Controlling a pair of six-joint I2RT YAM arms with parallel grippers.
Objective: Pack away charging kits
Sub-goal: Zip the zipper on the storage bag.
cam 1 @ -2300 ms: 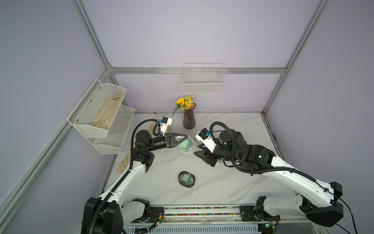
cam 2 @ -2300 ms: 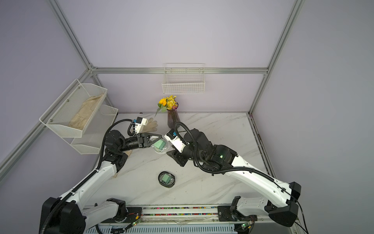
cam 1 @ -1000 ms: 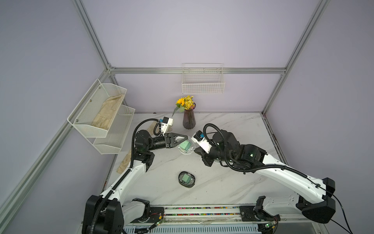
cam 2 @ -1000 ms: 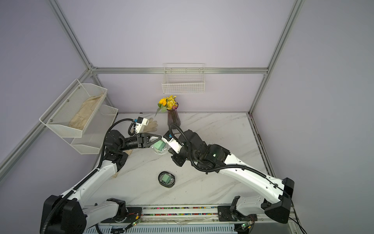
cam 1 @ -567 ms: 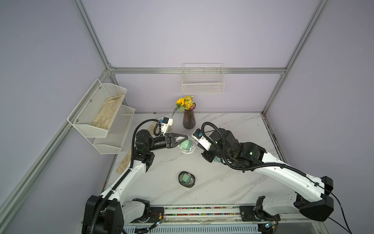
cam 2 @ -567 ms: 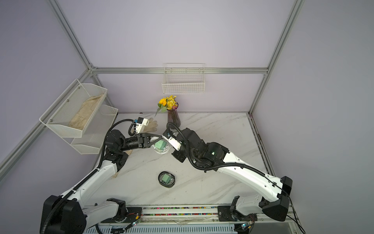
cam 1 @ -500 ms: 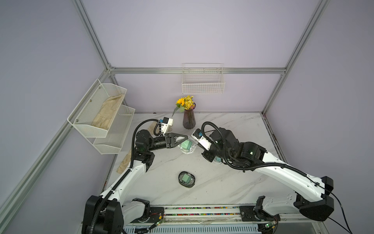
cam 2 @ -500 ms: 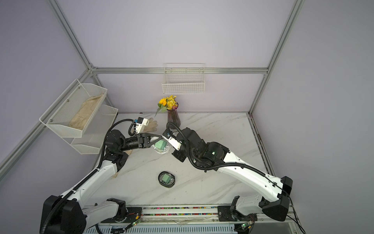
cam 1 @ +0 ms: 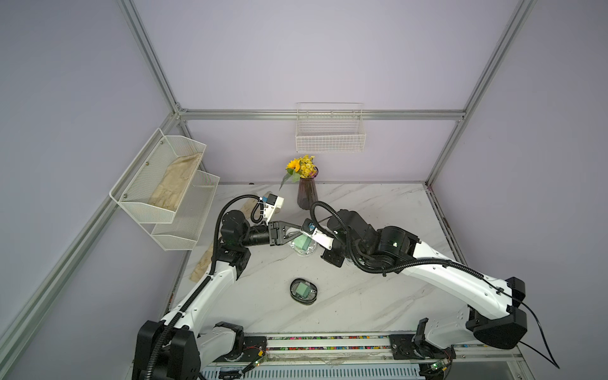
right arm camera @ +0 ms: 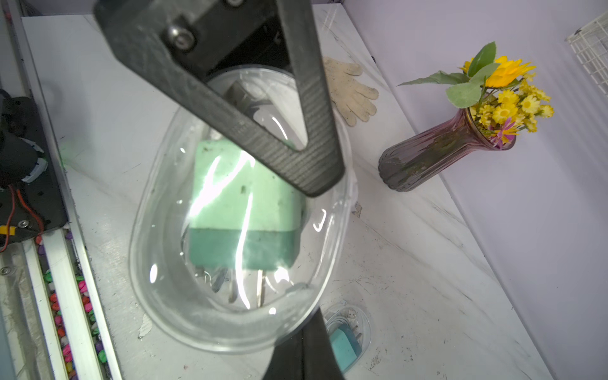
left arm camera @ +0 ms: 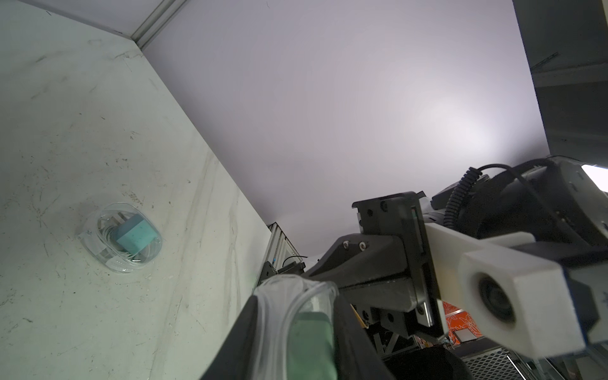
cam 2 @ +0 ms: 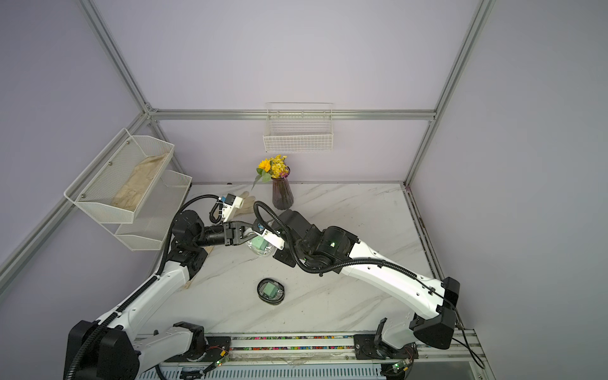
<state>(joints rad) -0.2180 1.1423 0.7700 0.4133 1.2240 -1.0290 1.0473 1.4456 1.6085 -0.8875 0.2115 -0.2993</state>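
The left gripper (cam 1: 296, 237) has its jaws narrowed onto a clear oval case (right arm camera: 164, 230) and holds it above the marbled counter (cam 1: 345, 306), near the ribbed purple vase (cam 1: 306, 197). Inside the glossy, rounded shell sits a square mint-green charger (right arm camera: 243, 210) with its metal prongs showing. The right gripper (right arm camera: 314, 182) has its jaws pressed together, the black tips at the edge of the held case. A black-rimmed case (cam 1: 303, 291) and a second clear case (left arm camera: 92, 237) with a light blue charger (left arm camera: 133, 238) lie on the counter.
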